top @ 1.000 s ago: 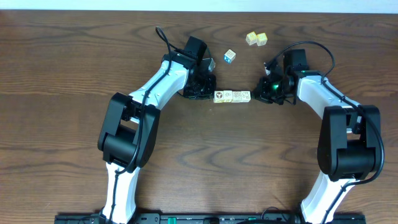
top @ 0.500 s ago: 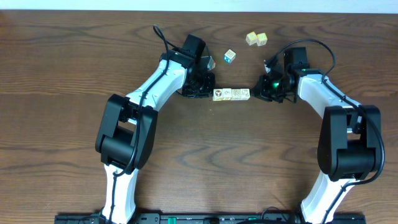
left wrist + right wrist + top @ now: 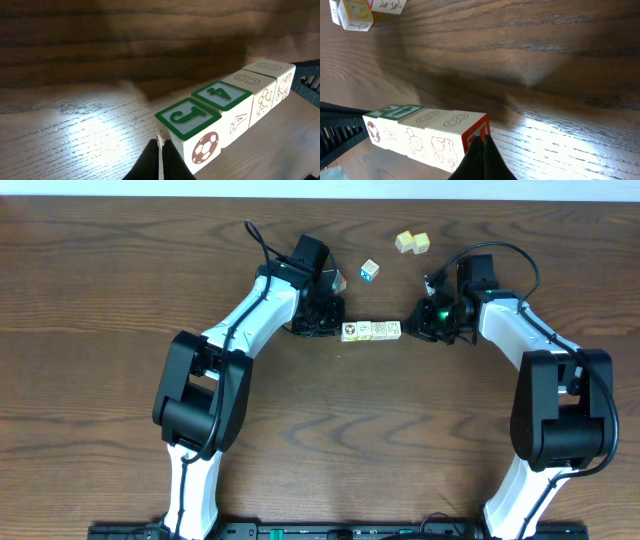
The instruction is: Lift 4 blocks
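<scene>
Four cream blocks form one tight row between my two grippers. In the left wrist view the blocks show green-framed J and 4 faces, two plain faces and a brown football mark. The shut left gripper presses its closed tips against the J end. The shut right gripper pushes on the red-framed end of the blocks. Overhead, the left gripper and right gripper bracket the row. The row's shadow lies offset on the wood, so the row appears held just off the table.
A blue-faced cube lies behind the row. Two yellow cubes sit further back, also seen in the right wrist view as yellow cubes. Both arms slant in from the near side.
The row of blocks and both gripper tips have shifted slightly towards the far side of the overhead view, still pressed together. Both grippers stay shut.
</scene>
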